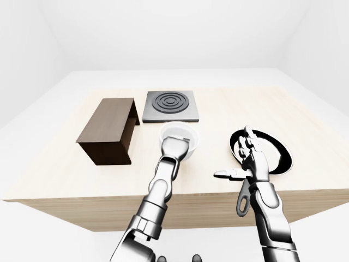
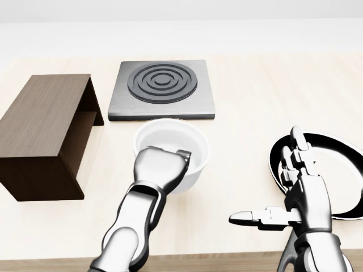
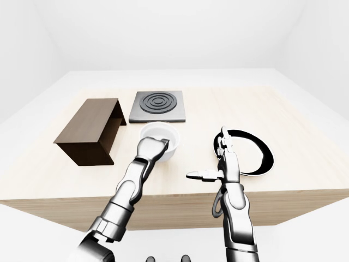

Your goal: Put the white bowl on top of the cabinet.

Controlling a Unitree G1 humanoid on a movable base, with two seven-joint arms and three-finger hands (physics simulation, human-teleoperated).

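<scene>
Pale wood forms the table (image 2: 255,90), set in a plain white room, and everything for the job sits on its top.

At about nine o'clock in the head view lies the cabinet (image 2: 42,122), a dark brown box with its open side facing the stove; its flat top is bare, which makes it a ready landing spot for the bowl. At twelve o'clock sits the stove plate (image 2: 163,89), a grey square with dark rings, well apart from the cabinet's top and no obstacle to a leftward carry.

Near the centre, just below the stove plate's near edge, is the white bowl (image 2: 171,150). The left hand (image 2: 160,167) grips it at its six o'clock rim, fingers hooked over the lip and into the hollow, so the wall is pinched and the bowl can be carried level. Whether it is lifted clear of the table or still resting I cannot tell for certain. It is not yet on the cabinet; the carry toward nine o'clock remains.

At four o'clock the right hand (image 2: 300,192) hangs empty, fingers spread and thumb out, above the rim of the black pan (image 2: 340,170), likely parked there to stay out of the way.
</scene>
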